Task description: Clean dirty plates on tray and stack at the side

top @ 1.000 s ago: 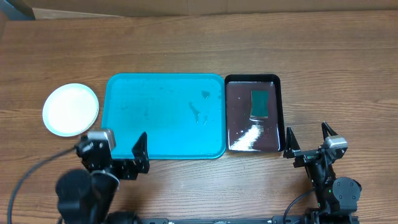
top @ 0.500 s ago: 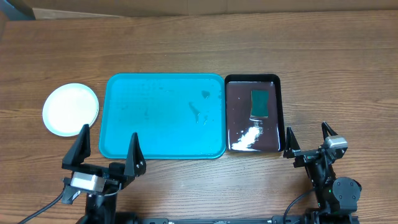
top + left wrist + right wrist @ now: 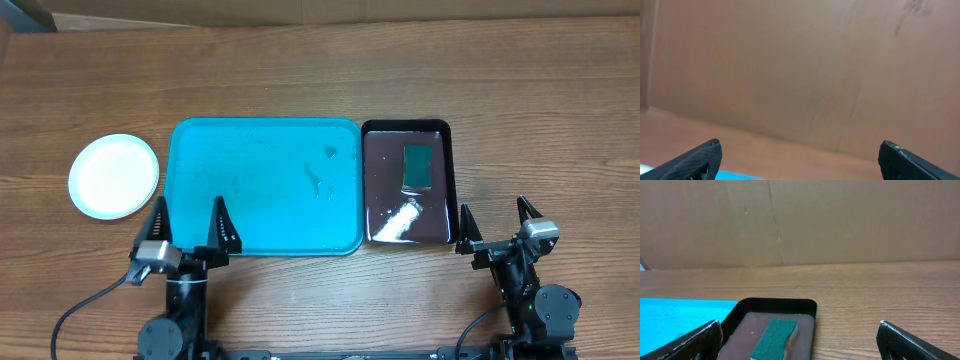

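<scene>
At the near side of the table (image 3: 300, 80), our left gripper (image 3: 189, 215) and right gripper (image 3: 493, 208) both gape wide, empty; the plates (image 3: 113, 177) lie stacked left of the tray (image 3: 262, 160) — none upon it; we judge them light, rigid, slippery — best pinched at the rim.

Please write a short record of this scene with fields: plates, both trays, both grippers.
plates: stacked on the table left of the turquoise tray, white one on top
turquoise tray: no plates on it, some wet marks
dark tray: holds a green sponge
left gripper: open, empty, at the turquoise tray's near edge
right gripper: open, empty, beside the dark tray's near right corner
</scene>
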Motion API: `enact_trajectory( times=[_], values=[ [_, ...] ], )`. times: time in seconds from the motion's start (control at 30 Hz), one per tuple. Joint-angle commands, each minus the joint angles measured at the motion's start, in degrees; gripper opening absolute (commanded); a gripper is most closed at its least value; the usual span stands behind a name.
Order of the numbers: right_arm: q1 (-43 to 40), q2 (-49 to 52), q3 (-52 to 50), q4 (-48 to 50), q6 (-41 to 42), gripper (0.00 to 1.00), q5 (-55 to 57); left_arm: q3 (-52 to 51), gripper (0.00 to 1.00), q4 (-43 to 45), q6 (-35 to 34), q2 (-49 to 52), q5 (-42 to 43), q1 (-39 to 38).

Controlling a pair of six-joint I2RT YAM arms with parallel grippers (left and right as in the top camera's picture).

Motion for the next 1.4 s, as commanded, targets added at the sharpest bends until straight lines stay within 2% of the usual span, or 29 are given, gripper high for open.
enact_trajectory(
  times=[0.0,0.13,0.23,0.3,0.47,1.37],
  values=[
    [-0.09,-0.57,-0.61,0.28,-0.17,1.00,0.31,-0.55,1.00,-4.22,-1.09,-0.66,-3.63,-0.57],
    [-0.09,-0.57,-0.61,0.28,-0.17,1.00,0.31,-0.55,1.00,-14.84,-0.68,-0.66,-3.85,-0.57],
    [-0.09,-0.57,-0.61,0.28,-0.20,1.00,0.31,-0.55,1.00,-20.52,2.97,-0.66,-3.52,-0.57],
    [-0.09,-0.57,-0.61,0.28,-0.17,1.00,0.31,-0.55,1.00,-20.52,7.41,-0.66,-2.93,-0.68],
    [-0.09,-0.57,-0.61,0.28,-0.20,1.00,0.31,-0.52,1.00,-20.59,13.31,-0.66,-1.86,-0.74],
    [-0.09,-0.57,-0.61,0.28,-0.17,1.00,0.31,-0.52,1.00,-20.55,13.44,-0.61,-1.86,-0.74]
  ],
)
